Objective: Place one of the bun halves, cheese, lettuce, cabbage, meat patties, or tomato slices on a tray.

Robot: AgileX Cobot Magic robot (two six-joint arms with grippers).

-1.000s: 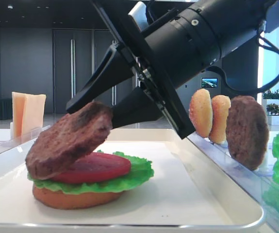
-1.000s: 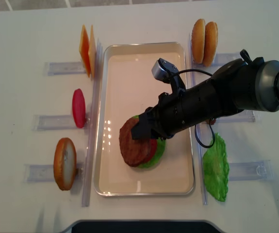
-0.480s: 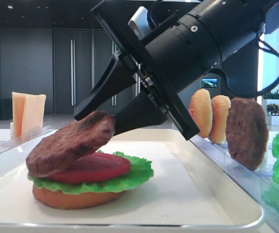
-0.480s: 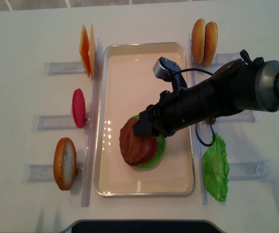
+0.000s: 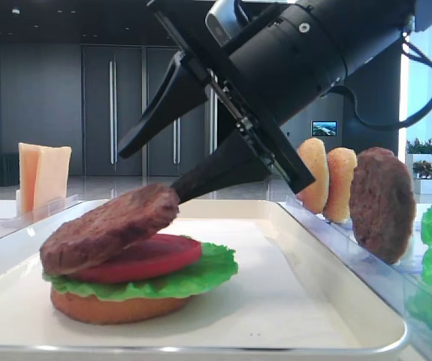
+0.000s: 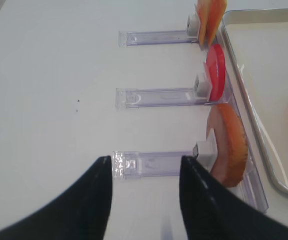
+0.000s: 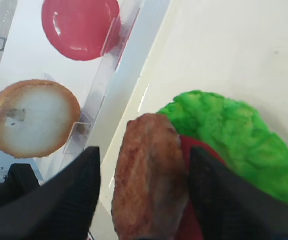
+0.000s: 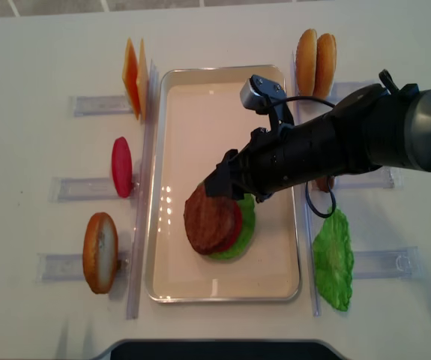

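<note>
The meat patty [image 5: 110, 229] is no longer pinched: where a second ago it was clamped steeply between the jaws of the right gripper [image 5: 144, 169], the jaws are now seen spread wide, the upper one lifted clear and the lower one with its tip at the patty's raised edge (whether it still touches cannot be told from the side view). In the right wrist view the patty [image 7: 149, 182] is flanked by both dark jaws with daylight on its left side only, which confirms the release. The patty is left lying tilted, less steeply than before, on the tomato slice [image 5: 152, 256], which sits on the lettuce [image 5: 200, 274] and the bottom bun half [image 5: 110, 307], all stacked inside the tray [image 5: 336, 301]; from above the stack [image 8: 214, 225] is seen in the nearer half of the tray [image 8: 200, 82]. So the placing of this item is judged as good as done, and what is left is only for the arm to be drawn back without the lower jaw dragging the patty off its perch. The left gripper [image 6: 144, 197] is held over the bare desk [image 6: 48, 100] beside the clear racks, away from the tray, its jaws fairly wide open and nothing between them.
</note>
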